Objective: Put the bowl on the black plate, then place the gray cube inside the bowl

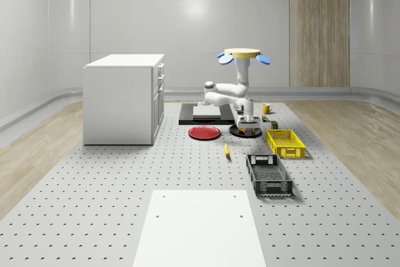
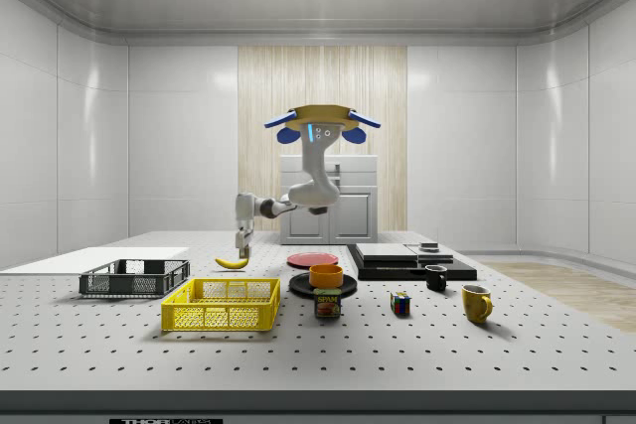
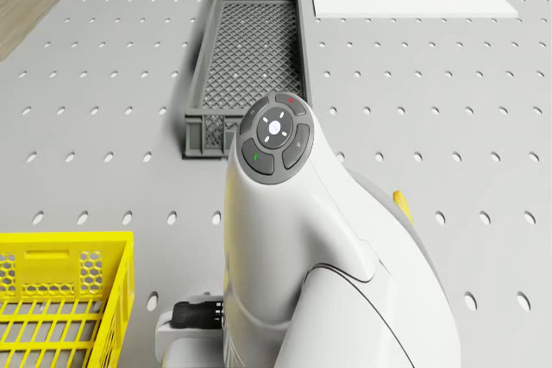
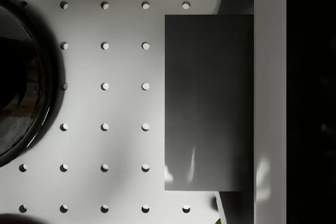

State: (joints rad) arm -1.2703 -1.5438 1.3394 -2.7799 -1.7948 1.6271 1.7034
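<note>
Bowl [image 2: 326,275] already sits on the black plate [image 2: 323,289], so you're into the cube step. Drone [image 2: 320,121] hovers over the table near the crates. The gripper [image 2: 241,242] hangs off to the side view's left, above the banana [image 2: 233,261].

- Gripper state: can't tell.
- Gray cube: can't pick it out. The dark gray block [image 4: 207,103] in the wrist view may be it or gripper hardware.

Risks, my read:
- A low arm swing clips the bowl and slides it off the plate.
- You grab the multicolour cube [image 2: 399,304] by mistake.

Containers:
- Yellow crate [image 2: 221,303] and black crate [image 3: 246,66] look empty.
- Bowl interior isn't visible.
</note>
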